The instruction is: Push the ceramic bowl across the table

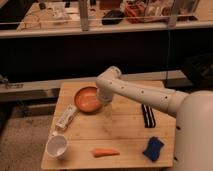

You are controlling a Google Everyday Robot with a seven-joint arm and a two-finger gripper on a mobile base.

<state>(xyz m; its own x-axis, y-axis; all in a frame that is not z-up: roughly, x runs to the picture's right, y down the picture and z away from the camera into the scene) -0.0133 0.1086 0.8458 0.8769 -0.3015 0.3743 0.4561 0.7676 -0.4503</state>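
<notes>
The orange ceramic bowl [88,99] sits on the pale wood slatted table [125,125], toward its far left. My white arm reaches from the right across the table. Its gripper [103,98] is above the bowl's right rim, pointing down, and does not touch it. The arm's wrist hides the gripper's tips.
A white cup [57,146] stands at the front left corner. A white packet [66,118] lies at the left edge. An orange carrot [105,152] lies near the front edge, a blue sponge [153,148] at the front right, and black utensils [148,115] at the right.
</notes>
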